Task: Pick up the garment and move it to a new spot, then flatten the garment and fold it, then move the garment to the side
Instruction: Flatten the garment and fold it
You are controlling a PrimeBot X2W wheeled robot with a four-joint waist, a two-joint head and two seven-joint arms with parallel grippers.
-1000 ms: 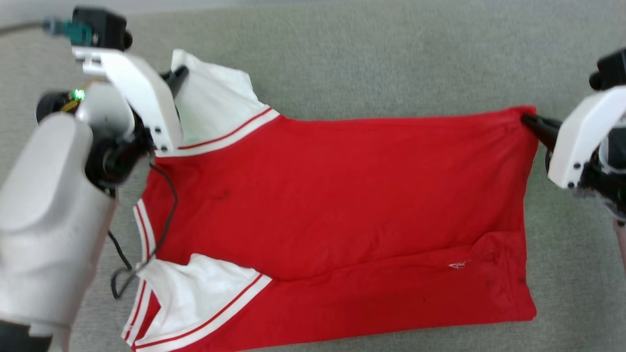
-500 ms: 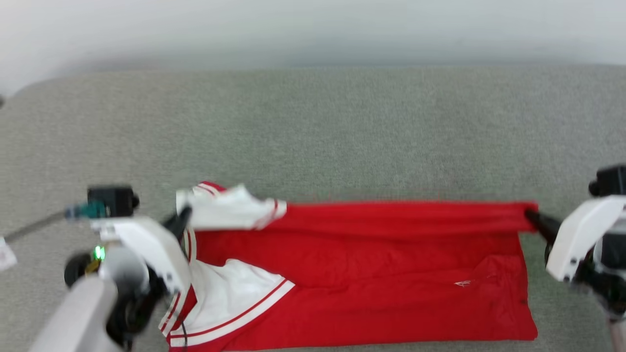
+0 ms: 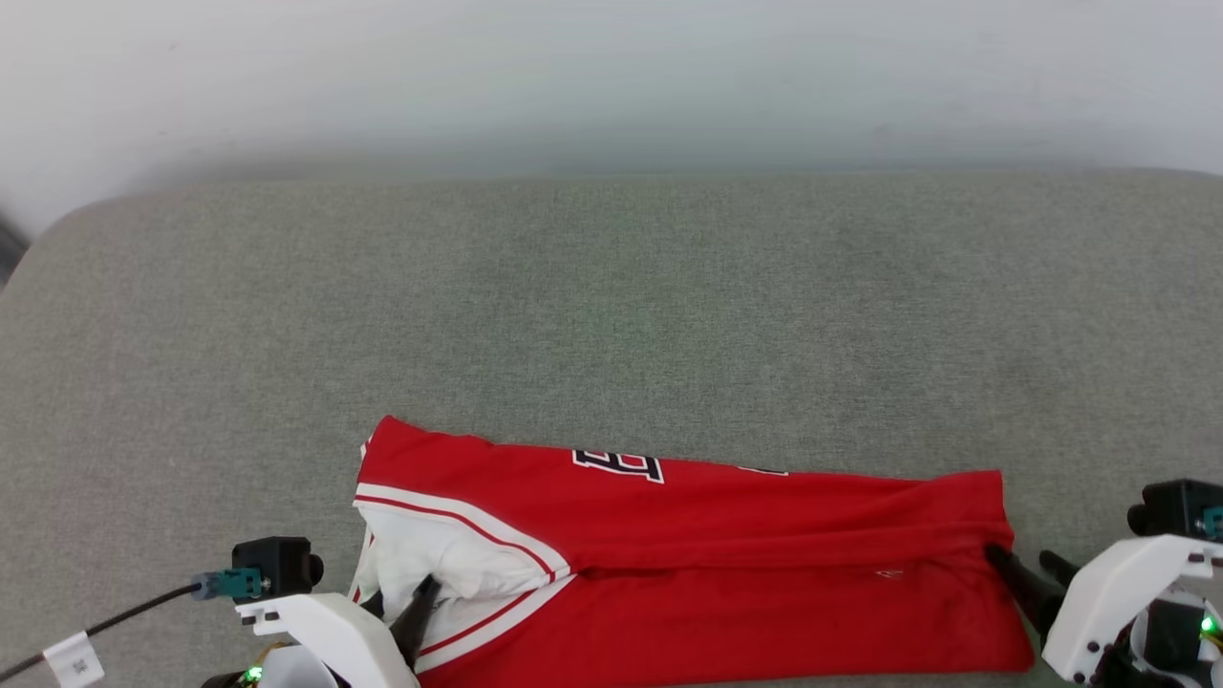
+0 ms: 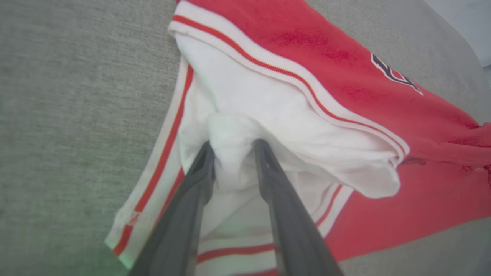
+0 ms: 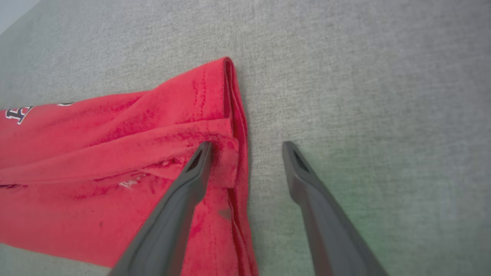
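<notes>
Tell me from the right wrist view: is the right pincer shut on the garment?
No, the right pincer is open, one finger over the garment near its hem, the other over the grey surface.

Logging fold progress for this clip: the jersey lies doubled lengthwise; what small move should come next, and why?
Probably finish opening the left gripper and let go. Its fingers are already opening around a bunch of the white sleeve, while the right gripper stands open at the hem, gripping nothing. The garment lies doubled lengthwise on the grey surface, so this fold looks laid down.
</notes>
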